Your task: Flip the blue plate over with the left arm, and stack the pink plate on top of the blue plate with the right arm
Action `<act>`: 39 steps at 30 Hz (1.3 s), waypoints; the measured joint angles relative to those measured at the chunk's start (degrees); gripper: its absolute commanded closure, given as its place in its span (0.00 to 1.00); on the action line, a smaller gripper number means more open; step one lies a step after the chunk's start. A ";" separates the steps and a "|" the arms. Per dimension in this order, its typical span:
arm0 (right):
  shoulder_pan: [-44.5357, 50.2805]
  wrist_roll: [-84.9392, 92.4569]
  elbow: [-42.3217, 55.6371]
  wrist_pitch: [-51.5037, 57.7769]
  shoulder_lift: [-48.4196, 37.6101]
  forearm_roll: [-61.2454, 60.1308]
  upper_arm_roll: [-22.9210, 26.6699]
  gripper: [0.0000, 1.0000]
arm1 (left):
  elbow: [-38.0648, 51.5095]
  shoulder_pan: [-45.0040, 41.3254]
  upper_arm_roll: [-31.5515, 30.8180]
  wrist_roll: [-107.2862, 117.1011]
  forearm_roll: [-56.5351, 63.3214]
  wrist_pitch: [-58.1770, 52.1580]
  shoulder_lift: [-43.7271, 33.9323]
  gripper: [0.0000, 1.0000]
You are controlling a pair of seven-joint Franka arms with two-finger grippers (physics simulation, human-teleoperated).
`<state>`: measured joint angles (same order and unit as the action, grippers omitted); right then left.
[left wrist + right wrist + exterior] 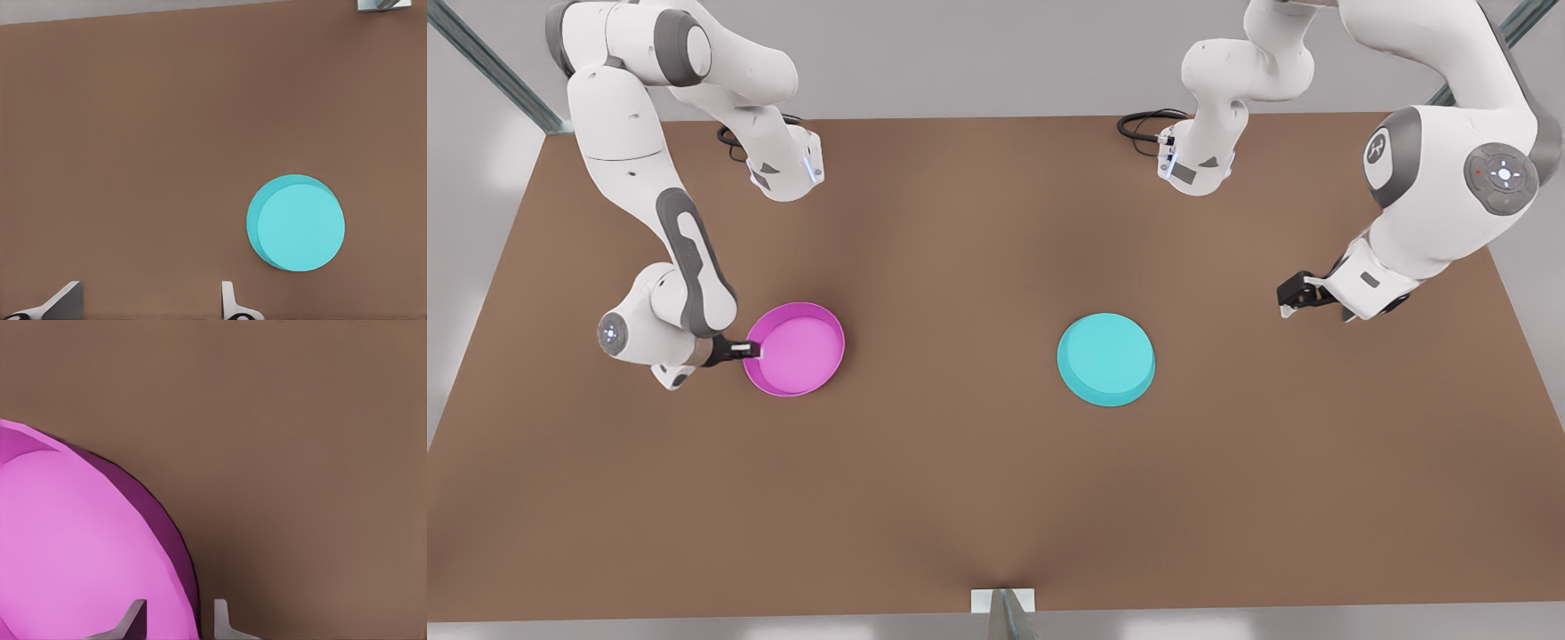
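Note:
The pink plate (800, 348) lies open side up on the brown table at the front view's left. My right gripper (749, 349) is at its rim, one finger (133, 621) over the inside (73, 547) and the other outside. The jaws are narrowed, and a little gap shows on each side of the rim. The blue plate (1105, 358) lies at the front view's right of centre with its flat base facing up. My left gripper (1291, 300) hovers open well to the front view's right of the blue plate (297, 223), with nothing between its fingers (63, 300).
The brown table (960, 498) stretches bare between and in front of the two plates. Both arm bases with black cables (1143, 124) stand at the far edge. A metal post (1003, 613) sits at the near edge's middle.

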<state>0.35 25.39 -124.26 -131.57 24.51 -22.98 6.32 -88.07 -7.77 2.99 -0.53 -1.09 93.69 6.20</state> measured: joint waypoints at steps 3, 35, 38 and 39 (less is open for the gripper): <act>-0.17 0.01 0.51 0.00 0.45 0.04 0.00 0.60 | 0.00 0.07 0.00 0.00 0.02 0.00 0.04 0.00; -0.08 1.14 2.97 0.95 1.76 -0.59 -0.09 0.79 | 0.00 0.01 0.09 0.09 -0.12 0.09 0.92 0.00; 0.54 0.80 3.76 2.68 0.30 -0.70 -0.08 0.79 | 2.37 0.03 0.09 0.44 -0.06 0.00 1.79 0.00; 0.68 0.43 4.47 4.29 -0.10 -0.98 -0.85 0.79 | 2.38 0.03 0.09 0.44 -0.03 0.00 1.72 0.00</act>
<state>1.03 25.82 -119.79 -127.28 24.40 -23.96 5.47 -85.69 -7.74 3.07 -0.09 -1.13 93.69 7.92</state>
